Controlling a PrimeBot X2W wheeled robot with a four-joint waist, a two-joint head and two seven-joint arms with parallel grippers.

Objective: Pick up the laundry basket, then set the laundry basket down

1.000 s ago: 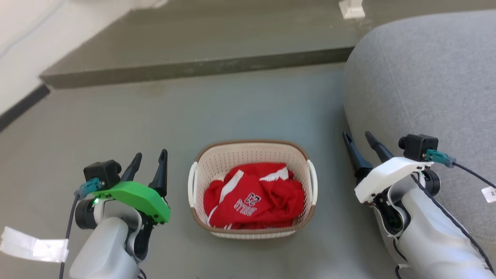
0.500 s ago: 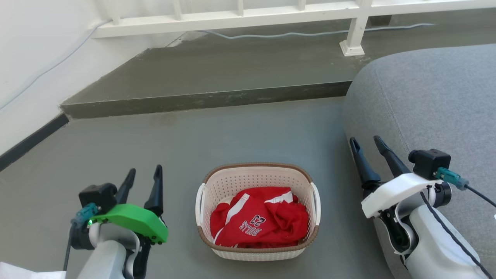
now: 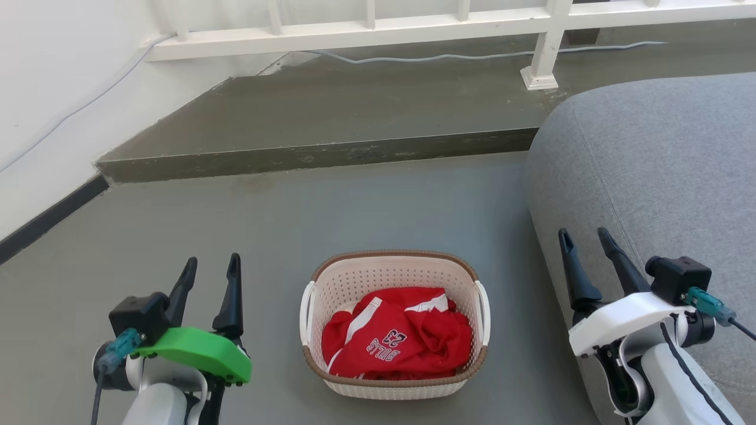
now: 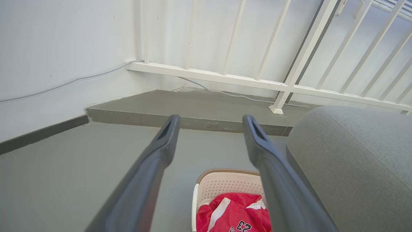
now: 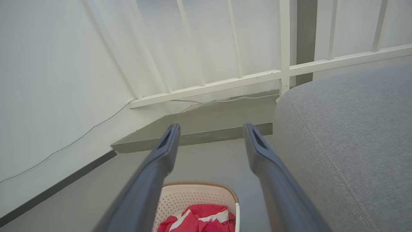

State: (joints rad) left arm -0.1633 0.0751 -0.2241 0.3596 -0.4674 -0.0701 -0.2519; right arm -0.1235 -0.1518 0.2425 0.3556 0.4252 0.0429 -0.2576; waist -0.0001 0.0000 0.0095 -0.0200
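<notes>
My left gripper point(image 3: 212, 260) hangs low at my left side, its two dark fingers spread apart with nothing between them, tips pointing away from me over the grey floor point(image 3: 354, 200). My right gripper point(image 3: 583, 232) is open and empty too. It sits at my right, in front of the rounded edge of a grey sofa point(image 3: 649, 165); I cannot tell whether its fingers touch the fabric

The laundry basket point(image 3: 390, 276) stands upright on the floor between my two grippers, apart from both. Its cream walls are full of small holes, and a brown woven-look band runs round the rim. A white handle point(image 3: 305, 313) sits on the side facing my left gripper, and another is on the side facing my right. Inside lies a crumpled red jersey point(image 3: 396, 339) with white trim; the lettering "BULLS 23" reads upside down from my head

Along my left wrist's line of sight, the basket's far end shows low between the two fingers, close to the right one. From my right wrist, it shows at the bottom, just beside the left finger

Beyond the basket the floor rises in a low step point(image 3: 325, 118). A white railing point(image 3: 366, 29) stands at the back of it, with a pale cable point(image 3: 472, 57) along its foot. A white wall point(image 3: 59, 88) with a dark skirting strip closes off my left
</notes>
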